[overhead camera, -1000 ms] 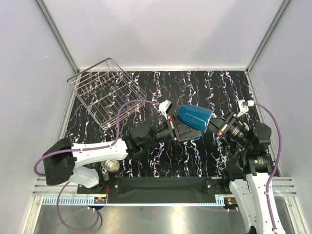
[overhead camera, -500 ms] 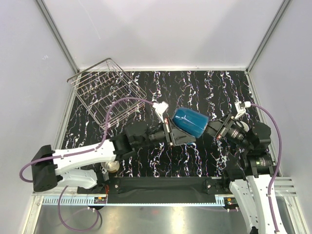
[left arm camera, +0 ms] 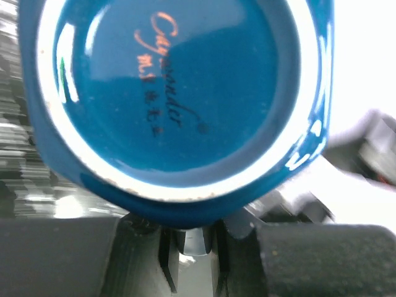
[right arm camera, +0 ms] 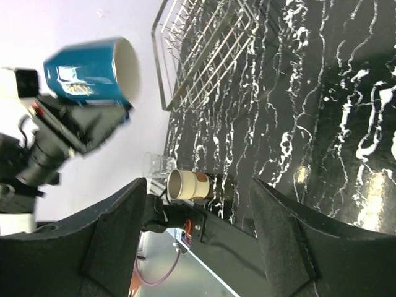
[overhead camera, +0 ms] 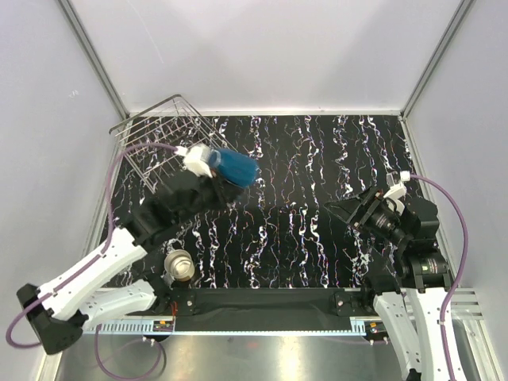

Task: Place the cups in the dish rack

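My left gripper is shut on the dark blue cup, which lies tilted in the air beside the near right corner of the wire dish rack. In the left wrist view the cup's blue base fills the frame above the left gripper. The right wrist view shows that cup with its cream inside, and the rack beyond. My right gripper is open and holds nothing. A beige cup stands by the left arm's base, next to a clear glass.
The tabletop is black with white marbling, boxed in by white walls on three sides. A black strip runs along the near edge between the arm bases. The left arm's purple cable loops over the rack's front.
The right gripper let go of the blue cup, opened and stayed about where it was. The left arm swung the cup left, from the table's middle to the rack.
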`<action>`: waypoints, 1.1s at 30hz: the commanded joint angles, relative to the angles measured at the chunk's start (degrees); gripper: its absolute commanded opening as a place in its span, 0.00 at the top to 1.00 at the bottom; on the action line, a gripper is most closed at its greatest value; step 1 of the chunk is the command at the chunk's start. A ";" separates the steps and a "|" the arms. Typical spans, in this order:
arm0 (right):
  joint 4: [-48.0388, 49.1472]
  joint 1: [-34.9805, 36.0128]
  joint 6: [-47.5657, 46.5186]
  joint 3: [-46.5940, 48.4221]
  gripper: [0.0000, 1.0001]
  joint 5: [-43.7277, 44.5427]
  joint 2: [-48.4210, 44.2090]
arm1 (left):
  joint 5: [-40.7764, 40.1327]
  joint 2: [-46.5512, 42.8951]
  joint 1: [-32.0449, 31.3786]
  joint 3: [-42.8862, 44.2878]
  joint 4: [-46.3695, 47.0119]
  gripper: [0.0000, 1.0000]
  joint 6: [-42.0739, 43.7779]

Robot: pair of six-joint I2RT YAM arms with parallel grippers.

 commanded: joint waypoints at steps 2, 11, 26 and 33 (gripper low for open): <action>-2.24 -0.02 -2.97 0.37 0.26 2.69 -0.77 | -10.37 0.72 9.72 8.96 -7.96 1.00 11.68; -6.45 -0.10 -5.51 2.38 0.25 3.05 -0.51 | -21.63 19.16 27.22 20.39 -9.93 1.00 16.70; -11.38 -0.10 -5.69 5.03 0.24 3.92 -2.09 | -23.13 48.27 32.94 34.29 2.39 1.00 25.76; -10.41 -0.10 -5.34 4.58 0.24 4.37 -0.42 | -20.67 52.76 32.94 33.68 5.55 1.00 23.04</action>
